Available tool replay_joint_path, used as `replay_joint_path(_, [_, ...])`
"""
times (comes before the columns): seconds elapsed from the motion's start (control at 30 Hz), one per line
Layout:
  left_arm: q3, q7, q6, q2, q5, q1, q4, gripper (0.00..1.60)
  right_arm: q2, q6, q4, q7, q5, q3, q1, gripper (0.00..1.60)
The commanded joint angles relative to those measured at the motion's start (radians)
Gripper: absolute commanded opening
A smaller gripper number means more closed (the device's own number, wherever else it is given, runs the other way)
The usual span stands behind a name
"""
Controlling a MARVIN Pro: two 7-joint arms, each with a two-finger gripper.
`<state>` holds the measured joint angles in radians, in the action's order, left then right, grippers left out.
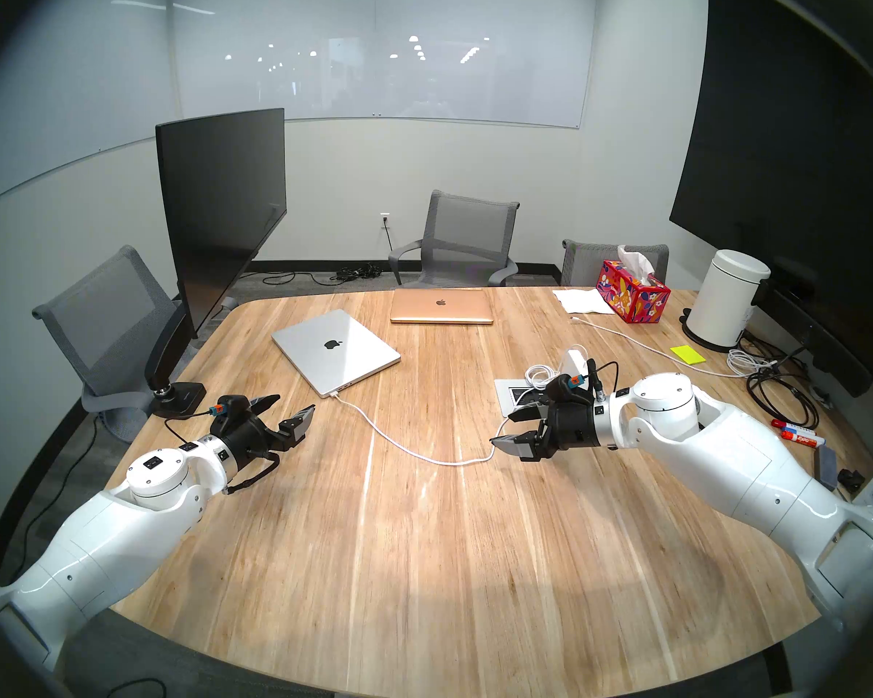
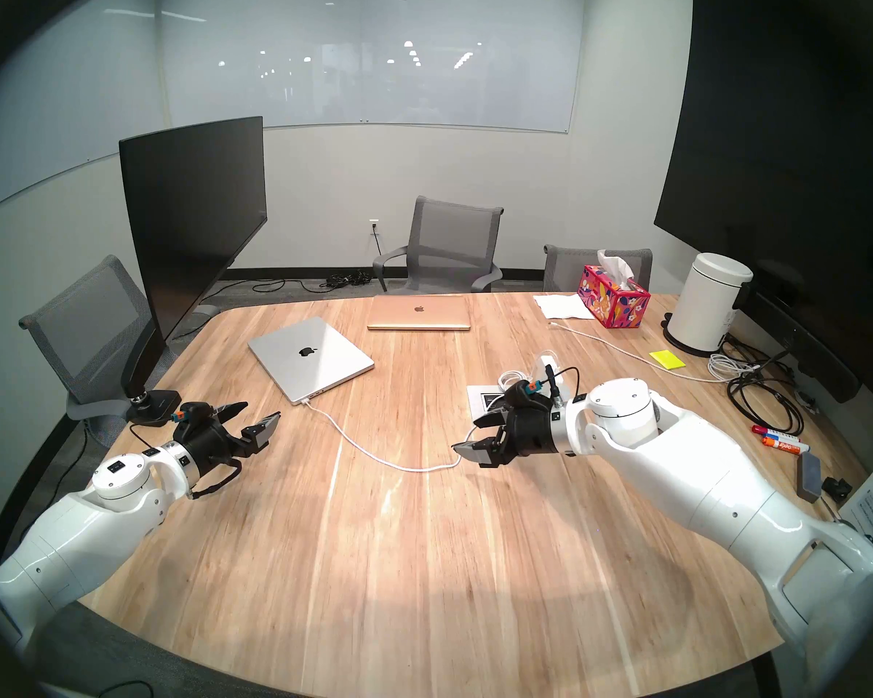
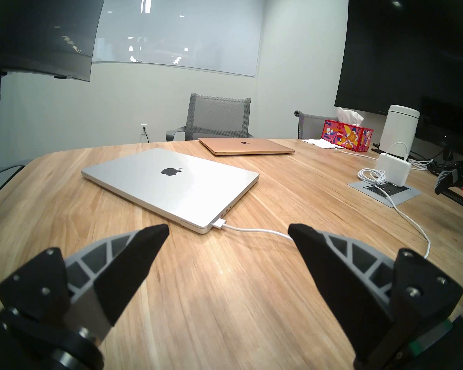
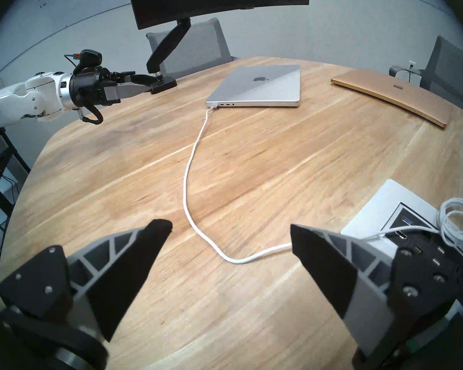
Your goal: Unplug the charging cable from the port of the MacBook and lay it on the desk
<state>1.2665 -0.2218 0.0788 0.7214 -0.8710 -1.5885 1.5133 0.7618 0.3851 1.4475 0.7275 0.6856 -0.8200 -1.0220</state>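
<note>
Light wood-grain desk (image 1: pixel 424 556) is carrying the silver-grey slim MacBook (image 1: pixel 336 357) upper left of centre; thin white charging cable (image 1: pixel 404 447) is sitting plugged in; left gripper (image 1: pixel 286 412) and right gripper (image 1: pixel 512 430) are hovering wide open, empty; tugging the cord sideways could be dragging the laptop

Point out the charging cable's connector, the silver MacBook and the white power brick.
charging cable connector (image 3: pixel 219 224): left wrist view, on the plug seated in the laptop's port.
silver MacBook (image 1: pixel 336 359): head left view, on the closed lid.
white power brick (image 3: pixel 393 169): left wrist view, on its front face.
</note>
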Motion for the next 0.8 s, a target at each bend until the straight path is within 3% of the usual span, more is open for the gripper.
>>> replay_joint_path(0.0, [0.007,-0.001,0.007,-0.003,0.000,0.007,0.009,1.60,0.072,0.004,-0.003,0.032,-0.020,0.010,0.087,1.60])
replay_joint_path(0.77, [0.004,0.000,0.008,-0.005,-0.002,0.008,0.010,1.60,0.235,0.079,-0.070,0.052,-0.096,0.083,0.168,1.60])
